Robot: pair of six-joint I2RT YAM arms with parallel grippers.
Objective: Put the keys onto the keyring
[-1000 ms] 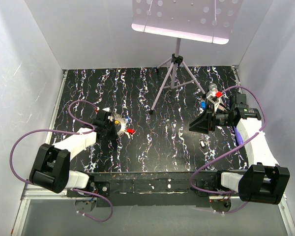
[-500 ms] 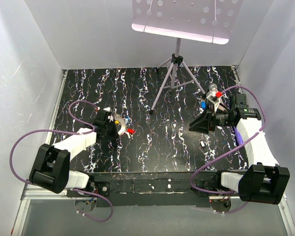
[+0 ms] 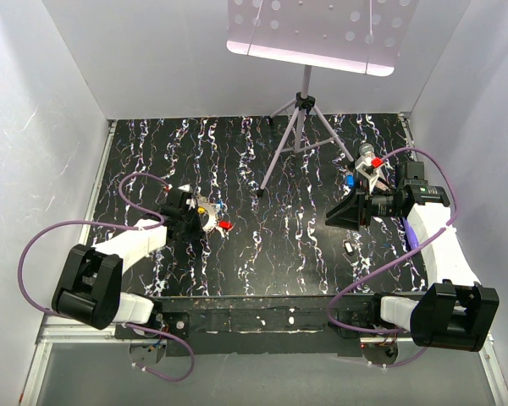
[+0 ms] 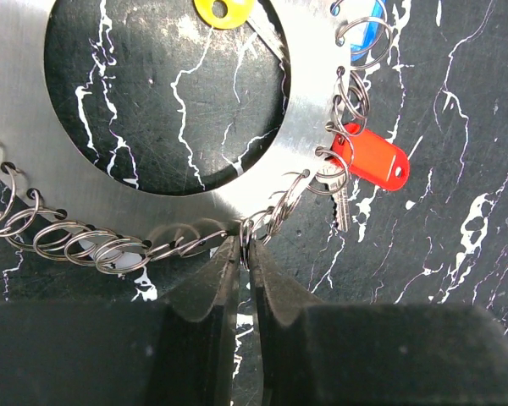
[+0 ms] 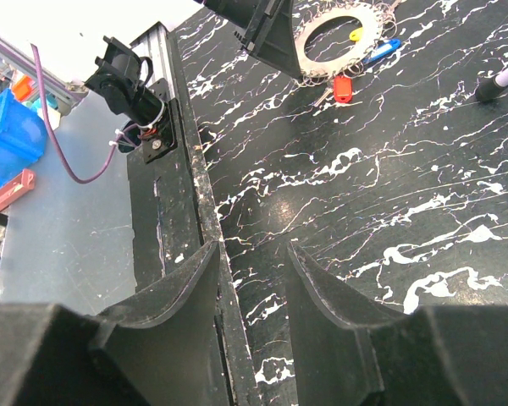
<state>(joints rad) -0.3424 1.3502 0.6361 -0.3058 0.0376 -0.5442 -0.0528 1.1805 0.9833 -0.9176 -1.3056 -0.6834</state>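
Metal slip risk: the left hand nips only one thin split ring at the near rim of the keyring. The wire could spring out from between the narrow tips if the hand lifts or twists.
Drag risk: pulling on that ring would likely haul the whole plate across the surface. That would disturb the red key, which appears hung on a ring close by.
Snag risk: neighbouring rings overlap the gripped one and could tangle with it.
Left hand state: fingers almost together, clamped on the split ring.
Right hand state: fingers apart, nothing between them, toward the right edge and well apart from the keyring.
Keyring location: flat on the left half of the surface, about midway between the near and far edges.
Keyring appearance: a flat, bright silver annulus with a large round hole. Small wire rings are threaded through holes along its outer edge.
Yellow key head: shows inside the hole, at its far side.
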